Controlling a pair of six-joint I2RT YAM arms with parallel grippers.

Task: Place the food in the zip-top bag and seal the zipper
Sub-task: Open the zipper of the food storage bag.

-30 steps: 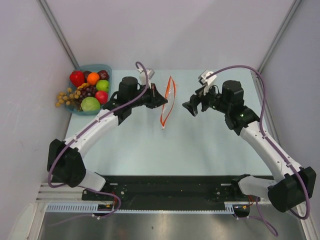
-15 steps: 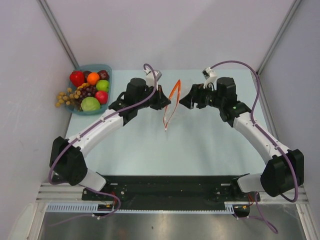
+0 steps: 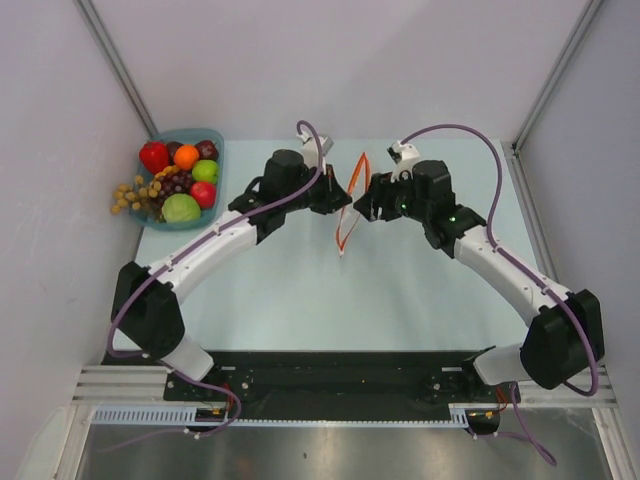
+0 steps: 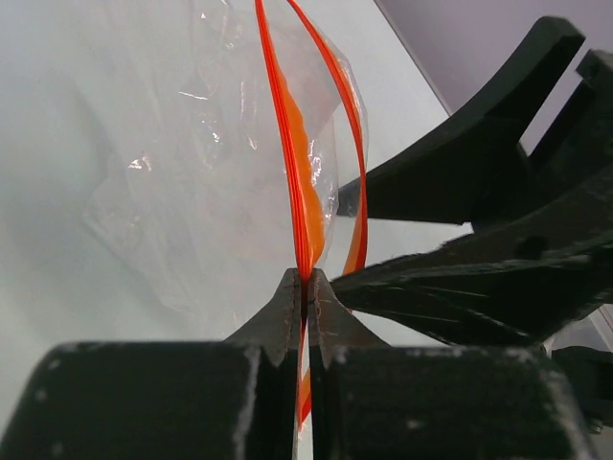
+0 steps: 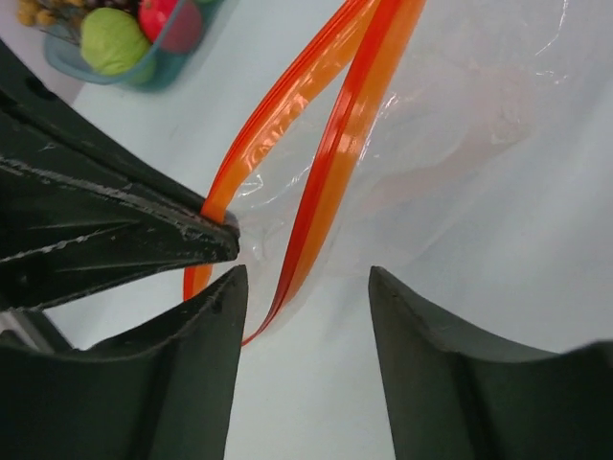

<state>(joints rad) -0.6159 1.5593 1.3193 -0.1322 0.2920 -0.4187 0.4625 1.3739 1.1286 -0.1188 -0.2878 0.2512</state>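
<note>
- Nearest, both arms reach forward from their bases over the pale tabletop [image 3: 300, 300] and meet above its middle.
- Between them stands the zip-top bag [image 3: 347, 222], turned on edge, its clear film crumpled and slack.
- The left gripper [image 4: 304, 281] is pinched fully together on one side of the red-orange zipper [image 4: 283, 144] and holds the bag up by it.
- The bag's mouth gapes, the two zipper strips bowing apart from each other.
- The right gripper [image 5: 306, 287] comes in from the opposite side, tip to tip with the left one. Its jaws are parted partway, and the other zipper strip runs through the gap. I cannot tell whether either finger touches it; nothing is clamped.
- Farthest, at the tabletop's left corner and well apart from the bag, the food [image 3: 181, 208] lies heaped in a teal tray [image 3: 212, 134]: green apples, a red apple, an orange and dark grapes.
</note>
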